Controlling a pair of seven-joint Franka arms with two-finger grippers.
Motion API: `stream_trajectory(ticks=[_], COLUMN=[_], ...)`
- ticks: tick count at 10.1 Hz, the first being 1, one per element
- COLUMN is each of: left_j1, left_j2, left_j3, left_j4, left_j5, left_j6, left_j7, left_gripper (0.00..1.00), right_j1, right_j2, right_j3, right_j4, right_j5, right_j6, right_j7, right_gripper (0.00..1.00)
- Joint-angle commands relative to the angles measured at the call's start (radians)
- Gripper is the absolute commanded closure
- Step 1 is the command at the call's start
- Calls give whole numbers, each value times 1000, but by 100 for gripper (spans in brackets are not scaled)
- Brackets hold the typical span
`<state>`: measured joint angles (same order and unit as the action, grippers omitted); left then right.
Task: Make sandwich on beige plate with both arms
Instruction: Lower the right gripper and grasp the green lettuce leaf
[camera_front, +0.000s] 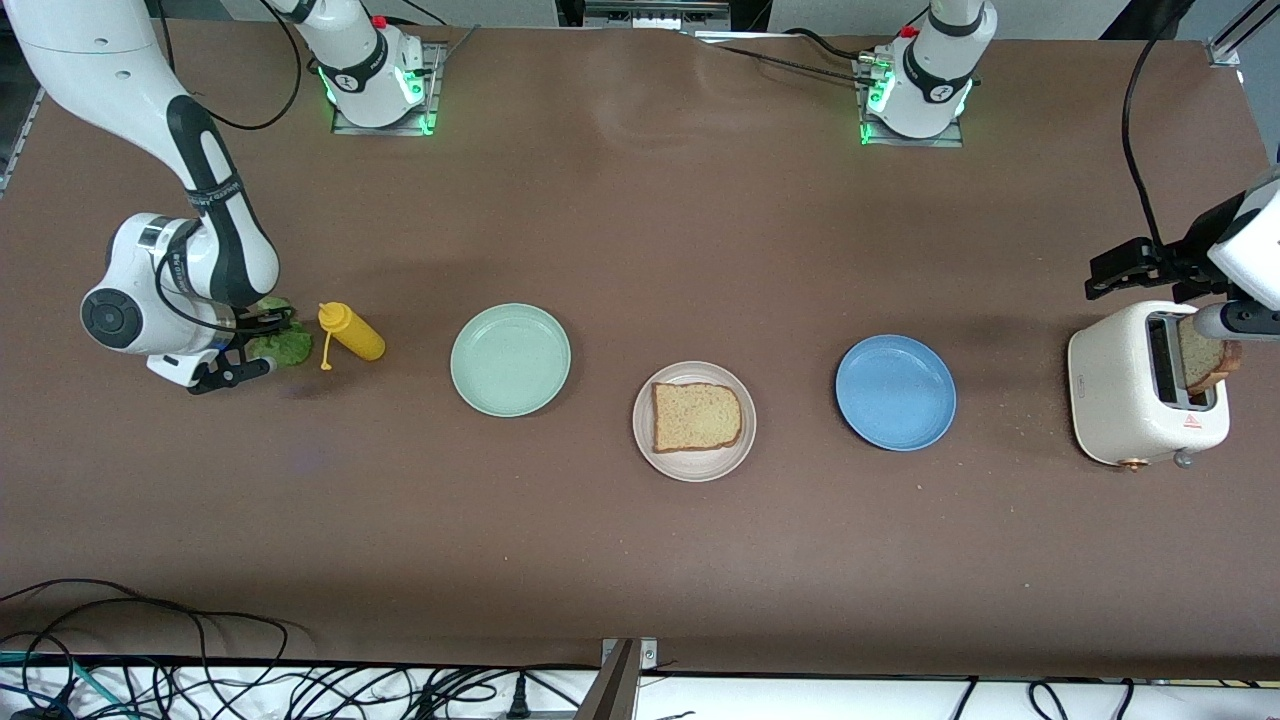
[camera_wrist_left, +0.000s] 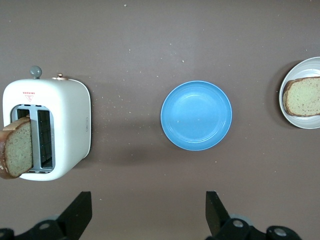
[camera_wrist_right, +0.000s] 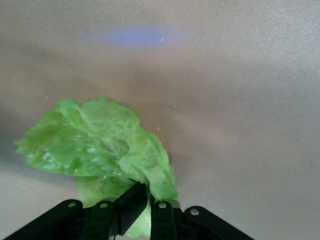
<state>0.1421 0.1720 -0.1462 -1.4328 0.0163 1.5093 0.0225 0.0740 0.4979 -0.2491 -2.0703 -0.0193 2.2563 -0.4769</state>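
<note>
At the right arm's end of the table, beside the yellow squeeze bottle (camera_front: 351, 333), the right gripper (camera_front: 255, 350) is down at the tabletop with its fingers pressed together on the edge of the lettuce leaf (camera_wrist_right: 102, 145); the right wrist view shows the ruffled green leaf pinched between the black pads, the rest of it spreading out over the brown table (camera_front: 640, 560). The step in hand, as I judge it, is picking up the filling: one bread slice (camera_front: 696, 416) already lies flat on the beige plate (camera_front: 740, 450), which sits in the middle of the table between the mint-green plate (camera_front: 510, 359) and the blue plate (camera_front: 895, 392), slightly nearer to the front camera than either. The second bread slice (camera_wrist_left: 17, 146) stands tilted out of a slot of the white toaster (camera_front: 1120, 400) at the left arm's end of the table, and the left gripper (camera_wrist_left: 145, 215) hangs above that end with its fingers spread wide and holding nothing, the toaster and blue plate below it. The next move probably calls for the right arm to lift the leaf without tearing or dropping it, carry it over the mint-green plate and lay it squarely on the slice, while the left arm would need to come down on the toaster slice and close on it, ready to cap the sandwich.
</note>
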Motion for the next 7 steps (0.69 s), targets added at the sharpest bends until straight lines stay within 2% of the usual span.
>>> stream_trajectory(ticks=[1,3,5,7], left_j1=[5,5,7,7], left_j2=[3,6,6,6], left_j3=[-3,-3,-3,-4], left_j4=[11,11,9,9], left_j5=[-4,-4,-3,16], left_j6=[-3,-3,-3,-1], left_j7=[-3,-4,-3,-3], left_gripper=[0,0,0,0], right_j1=[3,23,36,68], right_j2=[-51,-58,-58,-58], right_j3=[7,7,7,7], right_j4=[48,193,307,476], right_j5=[7,7,7,7], right_j6=[-110,-325,-450,-626], right_j7=[-13,-2,3,61], right_gripper=[98,98,98,98])
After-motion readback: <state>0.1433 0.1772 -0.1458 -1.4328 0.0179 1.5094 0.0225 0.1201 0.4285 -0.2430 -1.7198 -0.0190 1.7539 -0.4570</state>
